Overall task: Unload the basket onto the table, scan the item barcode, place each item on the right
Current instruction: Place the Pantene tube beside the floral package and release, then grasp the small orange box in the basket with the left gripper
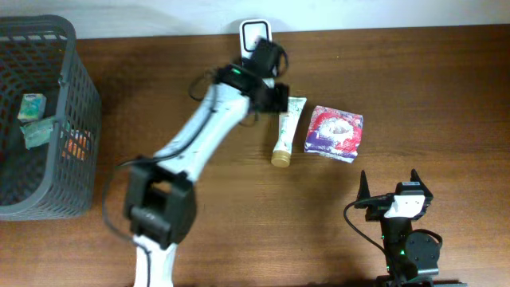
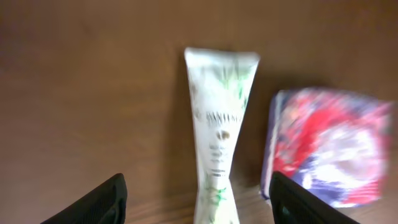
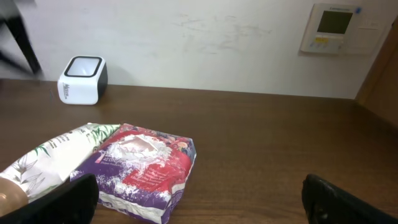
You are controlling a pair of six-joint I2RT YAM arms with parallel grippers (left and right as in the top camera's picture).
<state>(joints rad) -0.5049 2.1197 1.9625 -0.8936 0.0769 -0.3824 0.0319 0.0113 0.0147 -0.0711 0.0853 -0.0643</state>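
Observation:
A white tube with green leaf print (image 1: pixel 285 131) lies flat on the wooden table, its gold cap toward the front. In the left wrist view the tube (image 2: pixel 221 124) lies below and between the spread fingers of my left gripper (image 2: pixel 199 208), which is open and touches nothing. In the overhead view the left gripper (image 1: pixel 277 97) hovers by the tube's flat end, just in front of the white barcode scanner (image 1: pixel 253 36). A red and purple packet (image 1: pixel 335 133) lies to the right of the tube. My right gripper (image 1: pixel 390 191) is open near the front edge, apart from both items.
A grey mesh basket (image 1: pixel 80 104) with several items inside stands at the far left. In the right wrist view the scanner (image 3: pixel 82 79) stands against the white wall, and a wall panel (image 3: pixel 336 28) hangs at the upper right. A cable runs along the left arm.

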